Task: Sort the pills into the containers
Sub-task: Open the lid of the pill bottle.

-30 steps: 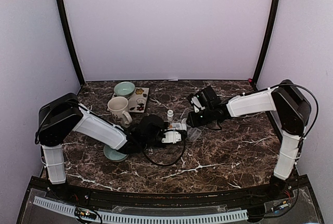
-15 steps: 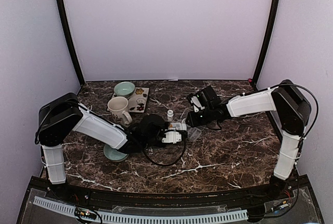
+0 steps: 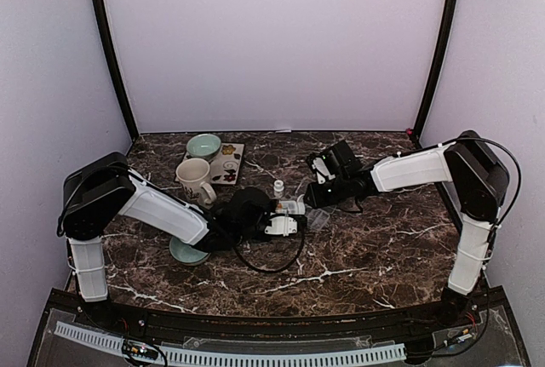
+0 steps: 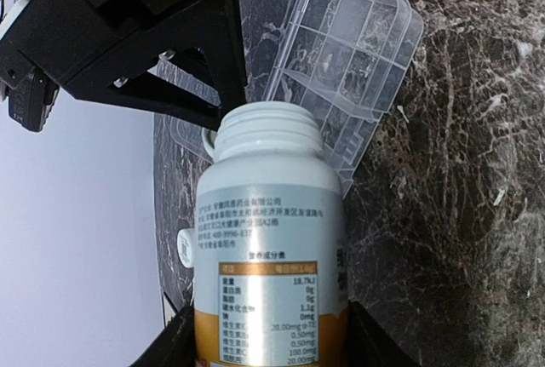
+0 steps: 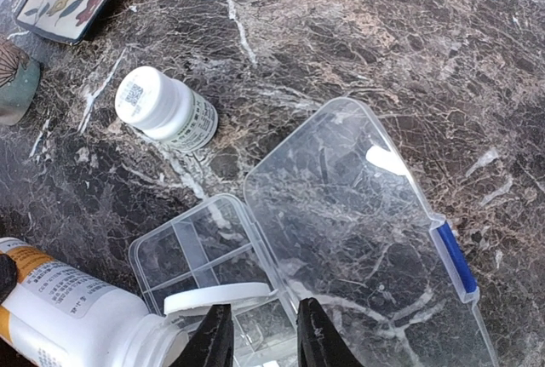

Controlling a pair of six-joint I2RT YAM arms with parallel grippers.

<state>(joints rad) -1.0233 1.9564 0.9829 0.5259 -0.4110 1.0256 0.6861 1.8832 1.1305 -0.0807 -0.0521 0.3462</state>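
My left gripper (image 4: 268,343) is shut on a white pill bottle (image 4: 268,239) with a printed label and an orange band. Its cap is off and it lies tilted, mouth toward the clear pill-organiser box (image 4: 341,52). Seen from the right wrist, the bottle (image 5: 68,316) reaches over the box's compartments (image 5: 200,252), which look empty. The hinged lid (image 5: 366,231) lies open flat. My right gripper (image 5: 264,341) stands over the box's hinge side, its fingers narrowly apart astride the box's wall. No pills show. From above, both grippers (image 3: 285,222) (image 3: 308,198) meet at the box (image 3: 298,208).
A small white-capped bottle (image 5: 162,111) stands just behind the box. A mug (image 3: 196,180), a pale green bowl (image 3: 204,144) and a patterned tray (image 3: 226,164) sit at the back left. Another green dish (image 3: 187,252) lies under the left arm.
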